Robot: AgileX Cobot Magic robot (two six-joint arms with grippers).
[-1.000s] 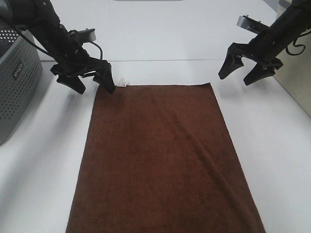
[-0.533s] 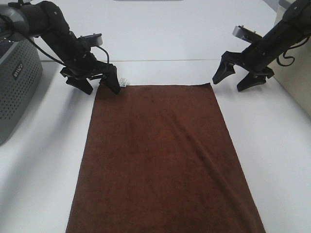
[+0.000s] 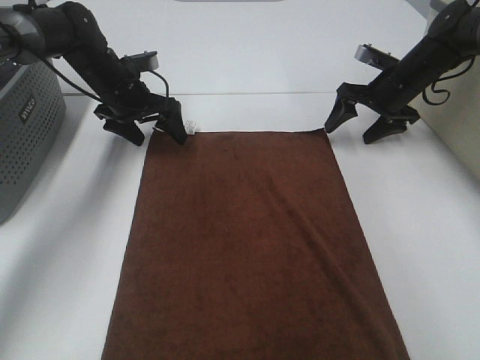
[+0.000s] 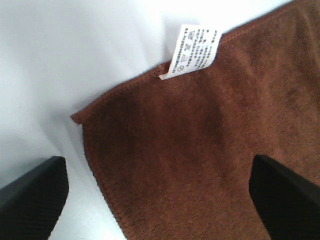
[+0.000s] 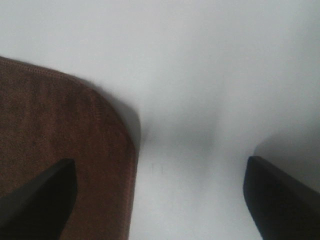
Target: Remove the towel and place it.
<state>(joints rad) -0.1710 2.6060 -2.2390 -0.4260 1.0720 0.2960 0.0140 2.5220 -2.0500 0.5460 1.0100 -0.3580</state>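
Where the scene was nearest, the towel (image 3: 247, 247) was seen lying flat on the white table (image 3: 435, 247), its near edge cut off by the view. Its long body was spread toward the far side with only slight wrinkles.

At the far left corner, beside the small white tag (image 3: 190, 126), the left gripper (image 3: 157, 139) was set low with its claw wide apart. One finger was over the cloth and one over bare table, so the corner lay between them. At the far right corner the right gripper (image 3: 351, 133) was placed likewise, claw fully apart and empty. Only the rounded corner was found near one finger, and most of the gap was over bare table. Whether the fingertips touched the surface could not be told. A grey basket (image 3: 26, 127) was seen at the far left, apart from the towel.

A weak pinch was judged the main risk. Because the cloth lay flat and thin, the fingers might be closed over it without gathering any, above all on the right. If only one corner were caught, the towel would be lifted crookedly and dragged.
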